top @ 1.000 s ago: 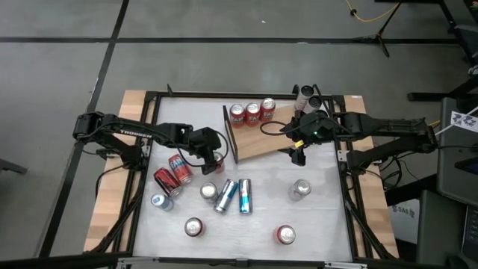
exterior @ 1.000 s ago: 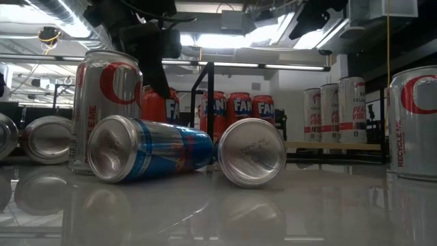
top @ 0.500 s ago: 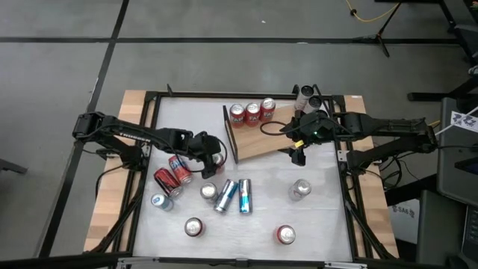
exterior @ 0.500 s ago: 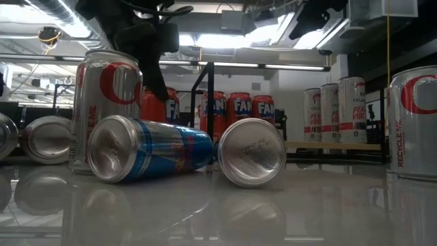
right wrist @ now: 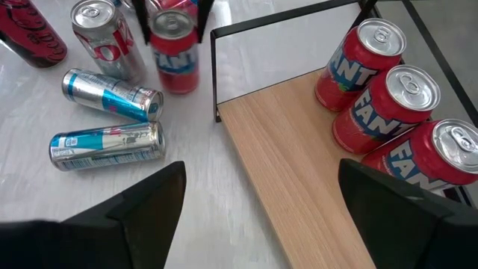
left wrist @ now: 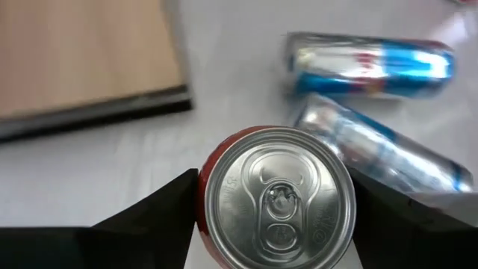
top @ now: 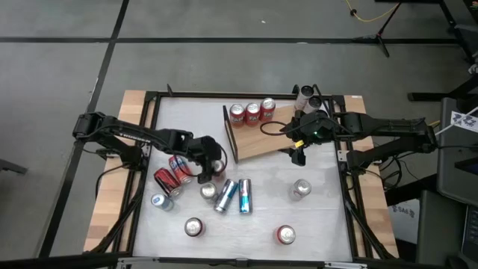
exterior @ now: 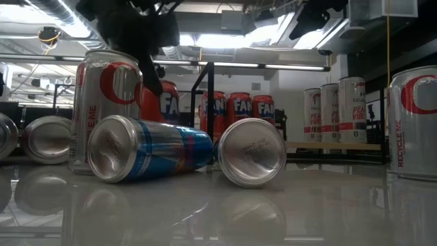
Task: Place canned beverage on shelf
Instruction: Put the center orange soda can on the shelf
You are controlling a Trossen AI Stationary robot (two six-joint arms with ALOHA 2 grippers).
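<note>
A red Fanta can [left wrist: 276, 198] stands upright on the white table, just off the near side of the shelf's dark rail [top: 230, 136]. My left gripper [top: 212, 163] is shut on it. The can also shows in the right wrist view [right wrist: 173, 54] and, behind a silver can, in the low view [exterior: 162, 102]. The shelf [top: 263, 143] is a light wooden board, and three Fanta cans [top: 252, 112] stand at its far edge. My right gripper [right wrist: 261, 224] hangs open above the shelf's right end with nothing between its fingers. My left gripper pinches the Fanta can's round side wall just below the top rim [left wrist: 200, 226] between its two fingers [left wrist: 173, 208], one on each side. The fingers come slanting down from the table's left. The can stands upright with its bottom [right wrist: 175, 90] on the table.
Two blue-and-silver cans [top: 234, 196] lie side by side near the held can, next to an upright silver can [top: 208, 192]. Two red cans [top: 170, 174] lie to the left. More upright cans [top: 300, 190] stand toward the near edge. Tall slim cans [top: 306, 93] stand at the far right.
My left gripper has swung a little toward the table's near edge and rolled. Its fingers have closed in on the Fanta can's sides. The can stands where it was, and my right gripper has kept still.
</note>
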